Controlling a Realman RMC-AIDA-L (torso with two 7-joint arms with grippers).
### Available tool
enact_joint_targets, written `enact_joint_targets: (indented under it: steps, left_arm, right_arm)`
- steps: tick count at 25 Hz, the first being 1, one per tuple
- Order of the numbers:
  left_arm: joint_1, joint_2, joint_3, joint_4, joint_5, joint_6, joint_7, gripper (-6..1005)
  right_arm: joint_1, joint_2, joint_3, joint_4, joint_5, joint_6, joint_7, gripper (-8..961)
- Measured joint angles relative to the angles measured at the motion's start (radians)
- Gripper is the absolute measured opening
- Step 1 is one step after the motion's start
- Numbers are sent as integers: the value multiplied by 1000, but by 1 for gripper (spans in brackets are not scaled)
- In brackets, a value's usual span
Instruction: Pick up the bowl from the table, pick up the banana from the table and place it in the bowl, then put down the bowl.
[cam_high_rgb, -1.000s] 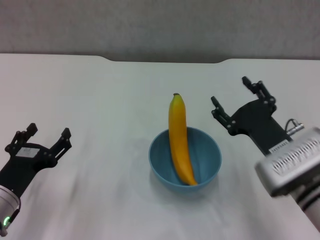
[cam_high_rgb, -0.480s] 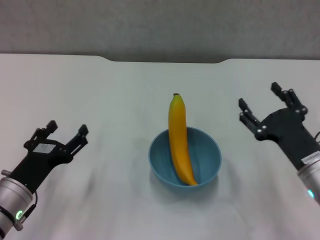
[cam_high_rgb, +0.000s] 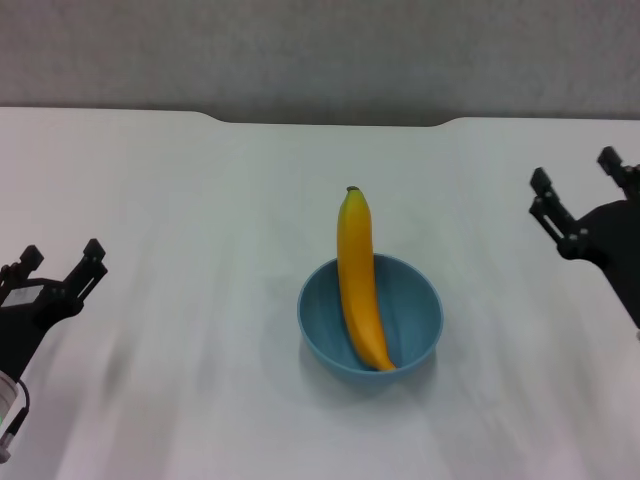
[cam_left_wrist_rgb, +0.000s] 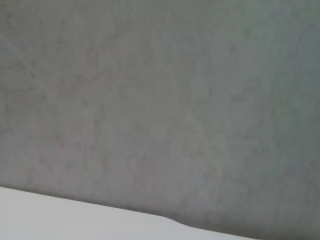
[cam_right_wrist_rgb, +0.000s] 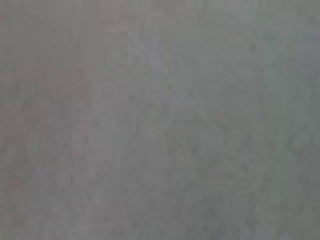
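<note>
At the middle of the table (cam_high_rgb: 200, 180), the bowl (cam_high_rgb: 412, 325) stands upright with the banana (cam_high_rgb: 357, 270) already in it: the banana's lower end rests against the bowl's near inside wall, and its long axis runs away from the robot, the dark stem tip leaning out over the far rim. Nothing else is in the bowl. Both arms are well apart from it (neither touches anything). The left gripper (cam_high_rgb: 58, 266) hangs at the left edge, fingers spread wide and empty; the right gripper (cam_high_rgb: 582, 186) sits at the right edge, also spread wide and empty. Judging by this, the task looks finished.
</note>
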Motion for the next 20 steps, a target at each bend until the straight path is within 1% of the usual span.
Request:
enact_joint_targets:
  steps: [4, 12, 20]
  left_arm:
    - [1, -1, 3, 3, -3, -7, 6, 907]
    - [-1, -2, 4, 12, -33, -7, 6, 907]
    - [1, 0, 7, 37, -26, -12, 38, 907]
  right_arm:
    - [0, -1, -8, -10, -2, -12, 37, 818]
    - [4, 0, -9, -8, 0, 26, 66, 818]
    - [8, -3, 13, -27, 2, 154, 66, 818]
